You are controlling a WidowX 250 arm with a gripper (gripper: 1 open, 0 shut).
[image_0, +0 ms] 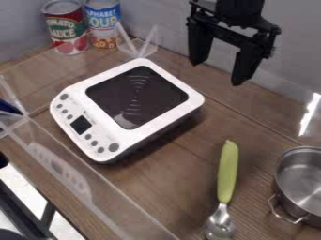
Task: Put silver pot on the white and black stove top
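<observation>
The pot (298, 186) waits at lower right; open, empty fingers (219, 72) at upper right must next reach down and grasp it.

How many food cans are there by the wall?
2. One, a tomato sauce can, stands at the back left; the other, a blue-and-white can, is just right of it. Both are cut off by the picture's top edge.
</observation>
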